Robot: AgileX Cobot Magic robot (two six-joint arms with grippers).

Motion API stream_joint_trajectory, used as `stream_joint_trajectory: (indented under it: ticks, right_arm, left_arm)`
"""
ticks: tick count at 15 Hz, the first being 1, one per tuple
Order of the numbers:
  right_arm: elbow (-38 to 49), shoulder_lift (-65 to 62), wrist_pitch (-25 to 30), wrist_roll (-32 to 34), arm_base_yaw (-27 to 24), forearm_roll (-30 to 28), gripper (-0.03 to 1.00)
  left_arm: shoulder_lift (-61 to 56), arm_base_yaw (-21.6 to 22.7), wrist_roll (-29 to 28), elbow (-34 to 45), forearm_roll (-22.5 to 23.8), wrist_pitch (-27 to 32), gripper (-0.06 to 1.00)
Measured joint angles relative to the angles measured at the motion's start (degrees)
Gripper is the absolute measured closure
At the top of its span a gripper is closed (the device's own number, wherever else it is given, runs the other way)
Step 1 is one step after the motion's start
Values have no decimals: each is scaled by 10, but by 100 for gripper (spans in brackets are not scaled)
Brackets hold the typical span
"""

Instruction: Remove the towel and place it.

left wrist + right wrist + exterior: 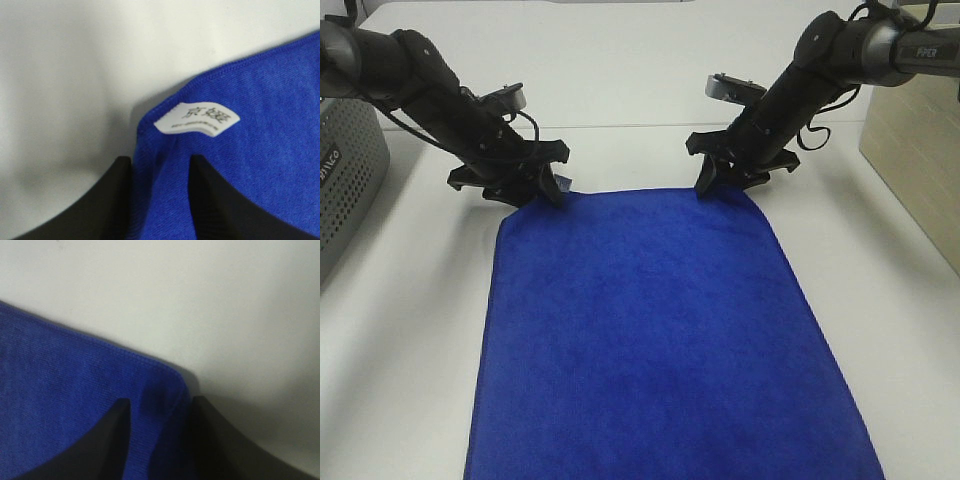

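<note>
The royal-blue towel (650, 330) lies flat on the white table (410, 330), reaching from the front edge of the exterior view to both grippers. My left gripper (548, 190) stands tips-down over its far left corner. In the left wrist view the black fingers (112, 200) straddle that corner (160, 200), just below the white tag (197, 120). My right gripper (720, 185) stands the same way over the far right corner, which lies between its fingers (220, 445) as blue cloth (157, 440). Both pairs of jaws are narrowed but still apart, and the cloth between them is not pinched flat.
A grey perforated basket (345, 180) sits at the left edge of the table. A light wooden panel (915, 170) stands at the right edge. White table surface (640, 80) runs on behind the grippers.
</note>
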Motion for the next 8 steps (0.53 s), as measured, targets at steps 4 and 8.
stream_joint_trajectory:
  ticks: [4,8]
  right_arm:
    - [0,1,1,-1,0,-27,90]
    - [0,1,1,-5,0,-35,97]
  left_arm:
    - [0,0,29,0,0,0,91]
    - [0,0,48,0,0,0,94]
